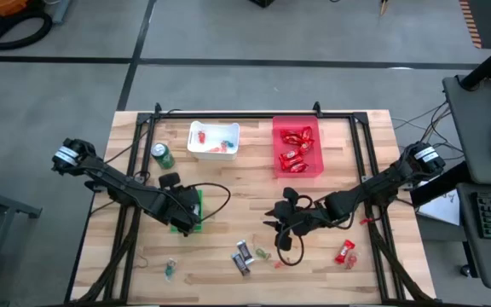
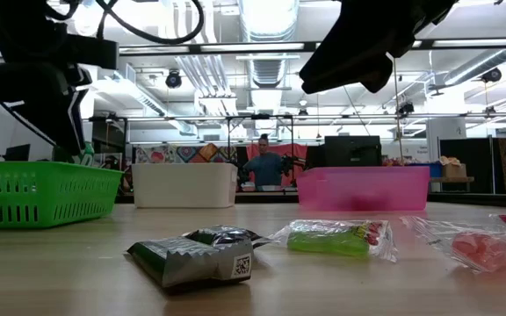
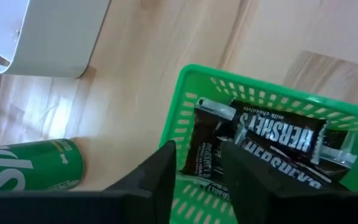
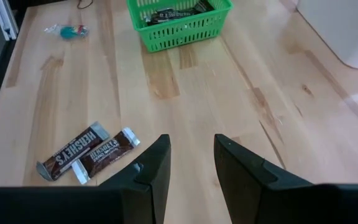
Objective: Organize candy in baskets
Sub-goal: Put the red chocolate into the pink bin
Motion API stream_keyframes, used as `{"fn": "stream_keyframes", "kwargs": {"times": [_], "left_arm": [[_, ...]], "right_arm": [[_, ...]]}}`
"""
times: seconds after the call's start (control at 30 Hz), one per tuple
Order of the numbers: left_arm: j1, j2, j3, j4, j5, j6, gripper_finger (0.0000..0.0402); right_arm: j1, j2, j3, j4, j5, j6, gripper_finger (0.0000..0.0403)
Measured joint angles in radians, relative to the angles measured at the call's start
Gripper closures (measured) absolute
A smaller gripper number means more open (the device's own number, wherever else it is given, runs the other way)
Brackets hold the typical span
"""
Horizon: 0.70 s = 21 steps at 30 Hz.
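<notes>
Dark mini bars [image 1: 243,256] lower centre of counter [image 1: 228,183] | right gripper [image 1: 285,228] centre, parted, empty | left gripper [image 1: 187,223] parted over green basket [image 1: 196,205], dark bars [image 3: 272,140] inside | white basket [image 1: 214,141], red basket [image 1: 297,149] at top

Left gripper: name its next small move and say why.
Probably lift the left gripper clear of the green basket. Its fingers stand apart above the basket, gripping nothing, and dark bars already lie inside. Two more dark bars wait on the table, so it could go for those next.
</notes>
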Motion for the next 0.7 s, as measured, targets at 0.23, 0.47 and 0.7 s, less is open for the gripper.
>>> {"fn": "stream_keyframes", "kwargs": {"times": [0.23,0.47,0.7], "left_arm": [[-0.019,-0.003,0.074,0.026,0.048,0.031,0.0266],[-0.071,-0.004,0.105,0.348,0.05,0.322,0.0271],[-0.082,-0.004,0.104,0.522,0.05,0.481,0.0272]], "right_arm": [[-0.006,-0.005,0.062,-0.08,-0.089,0.14,0.0287],[0.001,0.0,0.139,-0.329,-0.342,0.428,0.0287],[0.08,-0.001,0.141,-0.857,-0.59,0.889,0.0287]]}}
